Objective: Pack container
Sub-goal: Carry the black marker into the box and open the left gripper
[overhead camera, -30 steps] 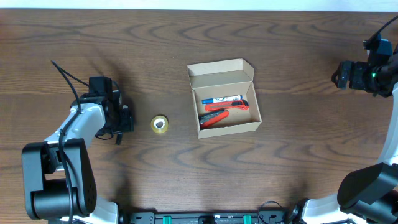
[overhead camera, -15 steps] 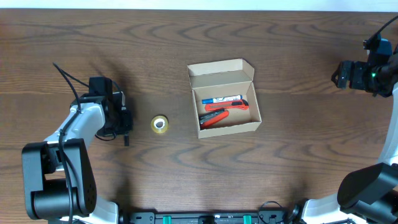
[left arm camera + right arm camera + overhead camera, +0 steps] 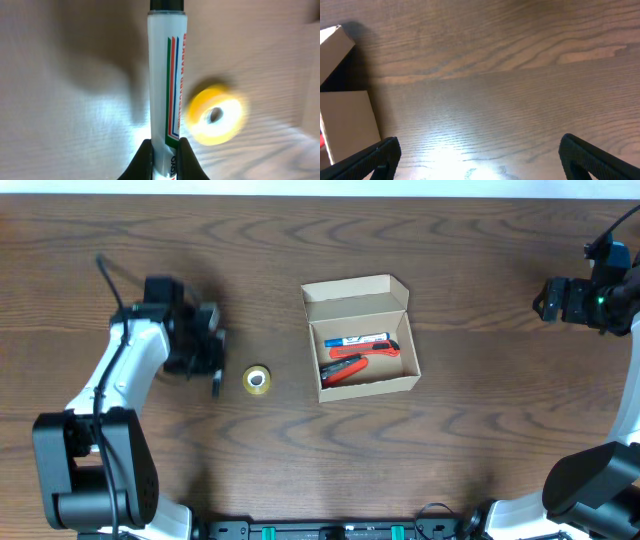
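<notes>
The container (image 3: 362, 383) is a tan cardboard box at the table's middle, its flap lid (image 3: 355, 288) standing open at the back. Inside lie a blue marker (image 3: 355, 340), a red utility knife (image 3: 372, 350) and a red-handled tool (image 3: 343, 371). My left gripper (image 3: 165, 156) is shut on a white whiteboard marker (image 3: 167, 75) with green, red and blue stripes and a black cap. In the overhead view that gripper (image 3: 210, 360) hangs left of the box, the marker (image 3: 216, 384) pointing toward the front. My right gripper (image 3: 482, 160) stands open over bare wood, far right of the box (image 3: 347, 125).
A yellow tape roll (image 3: 257, 380) lies on the table just right of the held marker; it shows blurred in the left wrist view (image 3: 216, 115). The wooden table (image 3: 480, 440) stretches all round the box.
My left gripper closed on the whiteboard marker and has carried it up and to the right, toward the tape roll. The right arm has not moved.
</notes>
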Tool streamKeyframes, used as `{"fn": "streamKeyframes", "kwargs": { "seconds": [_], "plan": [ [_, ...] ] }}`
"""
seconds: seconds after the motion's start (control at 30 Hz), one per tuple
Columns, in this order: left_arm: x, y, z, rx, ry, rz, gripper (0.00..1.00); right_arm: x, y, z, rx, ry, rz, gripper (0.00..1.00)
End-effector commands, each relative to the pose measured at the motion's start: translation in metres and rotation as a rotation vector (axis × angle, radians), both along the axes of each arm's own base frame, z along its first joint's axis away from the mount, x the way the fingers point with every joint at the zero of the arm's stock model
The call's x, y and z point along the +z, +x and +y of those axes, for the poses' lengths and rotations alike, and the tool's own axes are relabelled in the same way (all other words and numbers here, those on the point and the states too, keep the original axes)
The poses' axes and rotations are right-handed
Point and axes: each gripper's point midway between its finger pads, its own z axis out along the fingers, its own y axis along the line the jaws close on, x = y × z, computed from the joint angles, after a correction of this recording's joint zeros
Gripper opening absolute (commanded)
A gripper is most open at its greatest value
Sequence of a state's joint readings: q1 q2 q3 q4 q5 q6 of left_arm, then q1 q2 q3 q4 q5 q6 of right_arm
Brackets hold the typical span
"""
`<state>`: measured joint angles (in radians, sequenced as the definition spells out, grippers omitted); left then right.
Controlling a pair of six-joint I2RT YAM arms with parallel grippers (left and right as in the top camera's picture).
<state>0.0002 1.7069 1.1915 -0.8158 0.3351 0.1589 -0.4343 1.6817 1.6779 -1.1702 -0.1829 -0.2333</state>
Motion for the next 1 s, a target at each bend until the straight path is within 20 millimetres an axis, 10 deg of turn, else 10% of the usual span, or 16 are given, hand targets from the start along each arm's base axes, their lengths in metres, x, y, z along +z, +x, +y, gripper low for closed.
{"fn": "streamKeyframes", "kwargs": {
  "seconds": [0.0, 0.33, 0.97],
  "plan": [
    [0.064, 0.035, -0.030, -0.203, 0.003, -0.213, 0.06, 0.001, -0.001, 0.003, -0.008, 0.011, -0.004, 0.99],
    [0.187, 0.054, -0.125, -0.677, 0.157, -0.584, 0.06, 0.001, -0.002, -0.001, 0.000, -0.018, 0.002, 0.99],
    [0.106, 0.009, -0.216, -1.046, 0.165, -0.401, 0.06, 0.010, -0.029, -0.094, -0.361, 0.016, -0.086, 0.99]
  ]
}}
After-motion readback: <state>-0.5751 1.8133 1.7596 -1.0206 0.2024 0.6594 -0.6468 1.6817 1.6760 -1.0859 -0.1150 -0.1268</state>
